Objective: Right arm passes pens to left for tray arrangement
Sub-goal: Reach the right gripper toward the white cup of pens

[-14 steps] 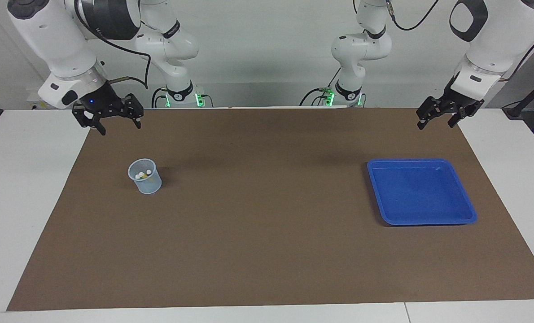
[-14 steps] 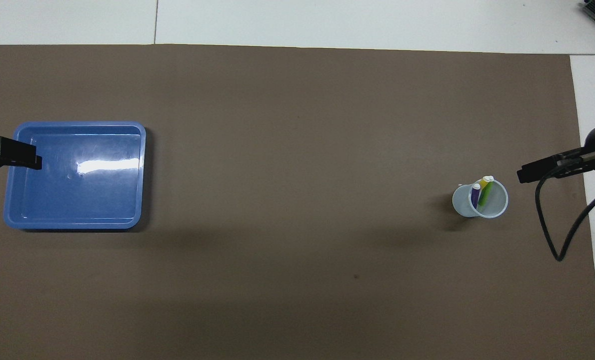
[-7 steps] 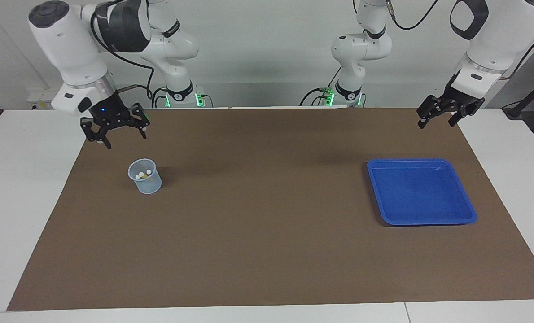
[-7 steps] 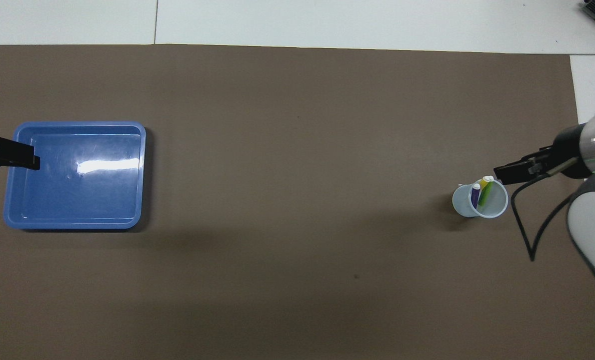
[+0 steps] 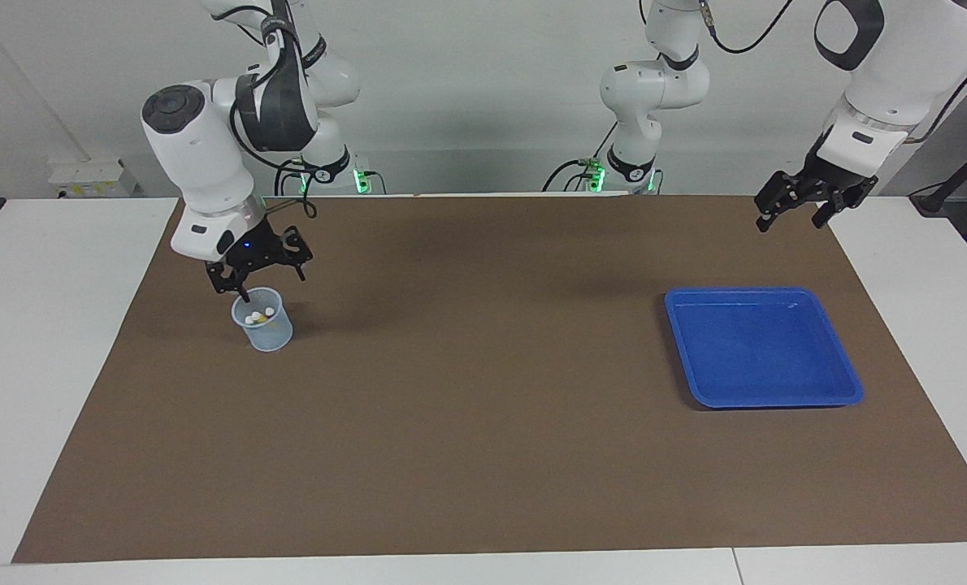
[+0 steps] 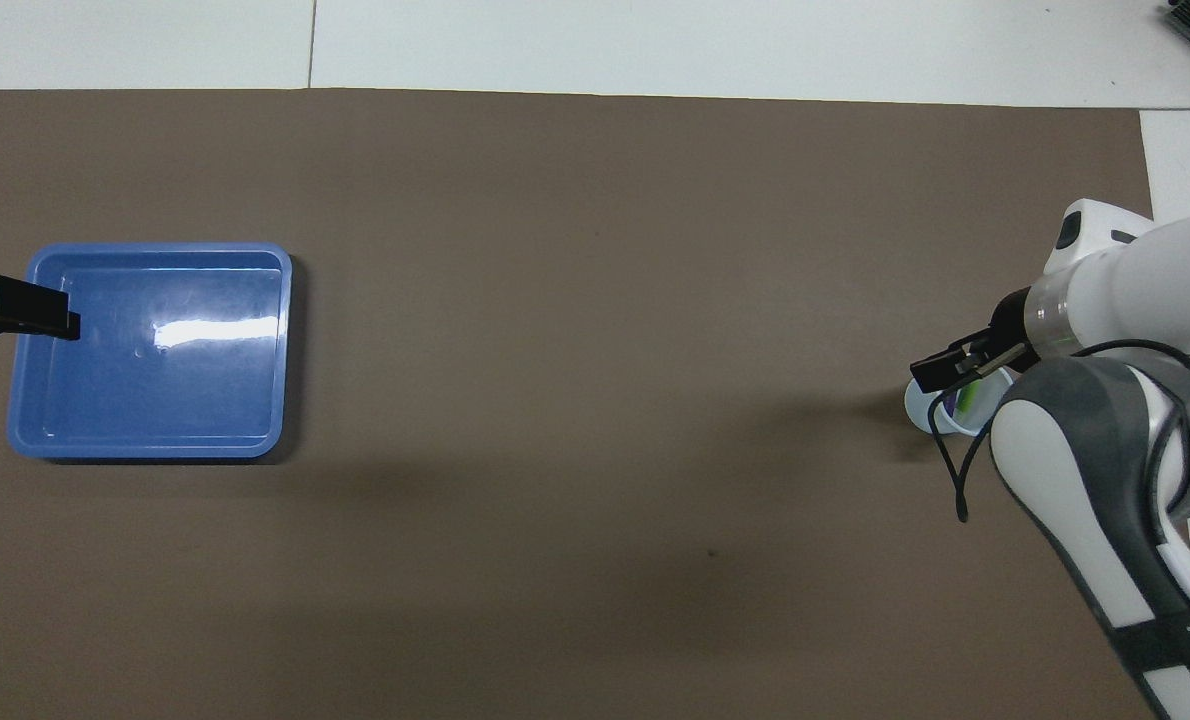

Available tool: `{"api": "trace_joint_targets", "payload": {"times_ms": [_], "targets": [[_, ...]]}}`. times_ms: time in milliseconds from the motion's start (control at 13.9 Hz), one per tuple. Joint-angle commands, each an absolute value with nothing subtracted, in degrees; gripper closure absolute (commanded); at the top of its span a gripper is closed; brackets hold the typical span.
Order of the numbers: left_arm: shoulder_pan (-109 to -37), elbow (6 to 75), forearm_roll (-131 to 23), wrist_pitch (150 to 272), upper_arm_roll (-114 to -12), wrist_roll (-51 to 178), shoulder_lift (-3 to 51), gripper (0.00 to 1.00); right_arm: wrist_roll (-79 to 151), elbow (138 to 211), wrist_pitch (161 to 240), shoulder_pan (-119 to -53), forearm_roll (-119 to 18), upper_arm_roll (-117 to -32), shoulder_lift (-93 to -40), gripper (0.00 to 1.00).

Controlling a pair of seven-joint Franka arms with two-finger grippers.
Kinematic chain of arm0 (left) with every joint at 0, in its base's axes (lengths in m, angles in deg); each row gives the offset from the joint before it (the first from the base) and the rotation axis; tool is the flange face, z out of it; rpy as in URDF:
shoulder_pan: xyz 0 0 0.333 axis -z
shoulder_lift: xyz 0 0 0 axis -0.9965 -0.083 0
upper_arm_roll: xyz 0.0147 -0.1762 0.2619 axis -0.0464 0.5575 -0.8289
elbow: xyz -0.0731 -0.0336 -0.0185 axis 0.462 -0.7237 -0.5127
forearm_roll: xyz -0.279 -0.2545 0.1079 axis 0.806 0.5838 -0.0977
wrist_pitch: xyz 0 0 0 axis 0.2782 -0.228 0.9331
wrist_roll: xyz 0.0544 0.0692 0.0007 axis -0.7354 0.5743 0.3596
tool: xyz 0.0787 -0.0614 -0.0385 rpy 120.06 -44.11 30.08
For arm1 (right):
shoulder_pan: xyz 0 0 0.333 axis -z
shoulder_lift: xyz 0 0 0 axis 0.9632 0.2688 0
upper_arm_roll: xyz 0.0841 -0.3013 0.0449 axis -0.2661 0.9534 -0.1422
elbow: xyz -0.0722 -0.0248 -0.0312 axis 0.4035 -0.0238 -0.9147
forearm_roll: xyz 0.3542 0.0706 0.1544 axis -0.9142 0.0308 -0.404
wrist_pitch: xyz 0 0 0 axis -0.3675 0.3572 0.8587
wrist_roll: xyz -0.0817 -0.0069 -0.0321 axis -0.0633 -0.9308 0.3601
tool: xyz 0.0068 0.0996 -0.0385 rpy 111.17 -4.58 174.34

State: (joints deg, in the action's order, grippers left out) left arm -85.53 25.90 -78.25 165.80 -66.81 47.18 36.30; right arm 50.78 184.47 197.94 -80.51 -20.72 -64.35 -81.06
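The right tool (image 5: 259,280) hangs wide open just above the cup (image 5: 264,325) holding the pens (image 5: 258,315), toward the right arm's end of the table (image 5: 483,455). The left tool (image 5: 791,215) waits, wide open and holding nothing, over the tray. The tray (image 5: 849,382) lies at the left arm's end, with broad bare mat between it and the cup.
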Motion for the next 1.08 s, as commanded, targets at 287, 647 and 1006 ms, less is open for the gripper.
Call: {"api": "trace_joint_targets", "payload": {"times_ms": [287, 647, 1006], "targets": [[-84.8, 26.8, -79.2, 165.3, -66.7, 46.8, 38.1, 0.0, 51.7, 188.8, 201.0, -79.2, -21.0, -64.5, -78.1, 0.12], [-85.0, 26.8, -79.1, 164.1, -66.6, 46.9, 38.3, 0.0, 52.1, 189.5, 200.9, -79.2, -21.0, -64.5, -78.3, 0.17], [-85.7, 27.9, -78.7, 163.5, -66.6, 46.7, 39.3, 0.0, 52.3, 190.0, 200.7, -79.2, -21.0, -64.5, -78.5, 0.37]]}}
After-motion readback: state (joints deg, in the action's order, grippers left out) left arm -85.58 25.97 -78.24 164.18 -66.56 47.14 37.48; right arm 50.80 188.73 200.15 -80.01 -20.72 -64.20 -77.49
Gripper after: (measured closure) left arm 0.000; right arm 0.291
